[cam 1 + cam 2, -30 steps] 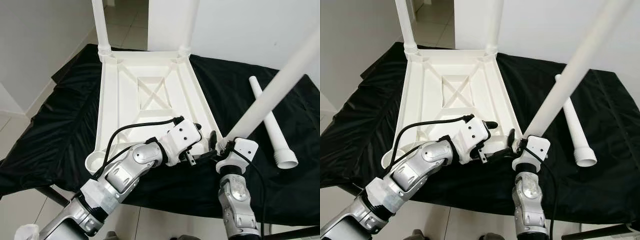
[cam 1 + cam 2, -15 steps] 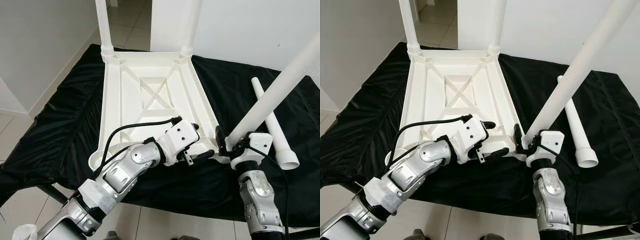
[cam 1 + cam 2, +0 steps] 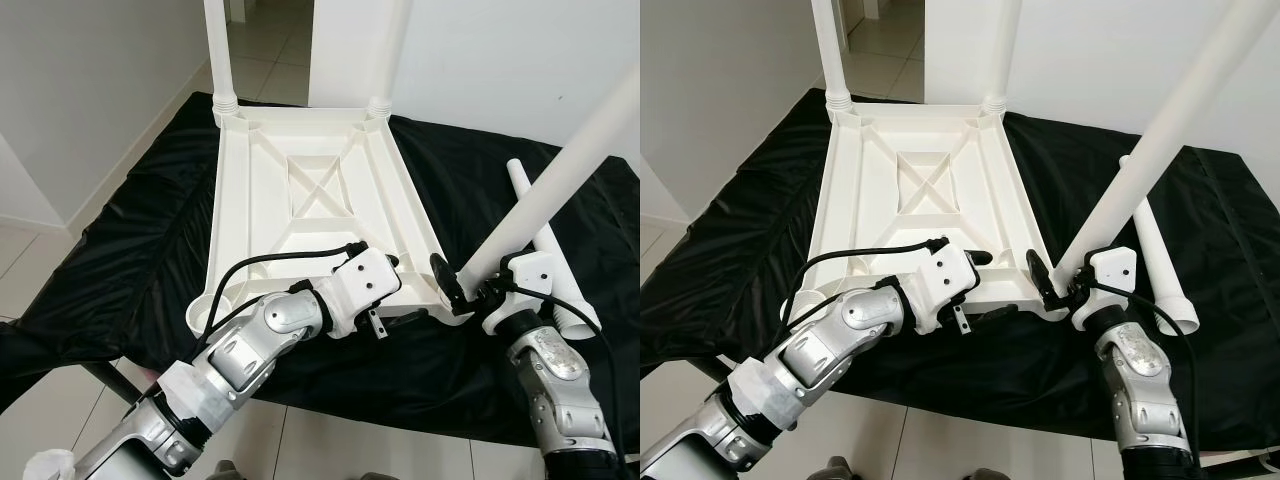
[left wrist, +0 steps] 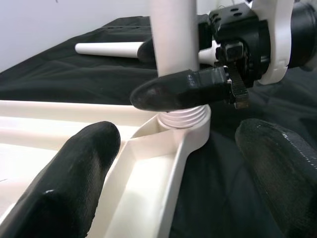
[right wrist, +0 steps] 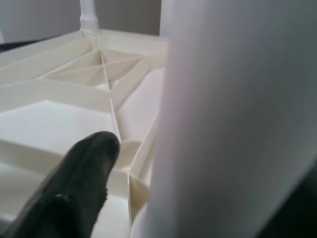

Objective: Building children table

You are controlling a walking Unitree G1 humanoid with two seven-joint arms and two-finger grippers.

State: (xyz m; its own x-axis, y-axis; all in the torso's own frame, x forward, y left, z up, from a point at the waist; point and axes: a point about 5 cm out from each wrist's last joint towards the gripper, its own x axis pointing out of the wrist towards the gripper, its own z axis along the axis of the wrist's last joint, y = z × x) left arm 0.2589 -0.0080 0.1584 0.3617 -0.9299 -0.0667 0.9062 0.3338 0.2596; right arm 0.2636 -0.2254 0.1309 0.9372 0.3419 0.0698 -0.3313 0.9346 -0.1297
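The white table top [image 3: 300, 200] lies upside down on a black cloth. Two legs [image 3: 218, 50] stand in its far corners. A third leg [image 3: 560, 170] rises aslant from the near right corner socket [image 4: 183, 121]. My right gripper [image 3: 462, 285] is open around this leg just above the socket, one finger [image 4: 183, 91] lying across it. My left gripper [image 3: 400, 292] is open and straddles the near rim beside that corner, with one finger [image 4: 79, 168] inside the frame and the other [image 4: 277, 163] over the cloth. A fourth leg [image 3: 1160, 270] lies loose on the cloth to the right.
The black cloth [image 3: 130, 250] covers a low stand whose near edge drops to a tiled floor [image 3: 320, 450]. The near left corner socket [image 3: 205, 305] holds no leg. White walls stand to the left and behind, with a doorway past the far legs.
The camera has shifted. My right forearm has swung out to the right, its gripper open around the leg at the near right corner. The left gripper stays at the near rim.
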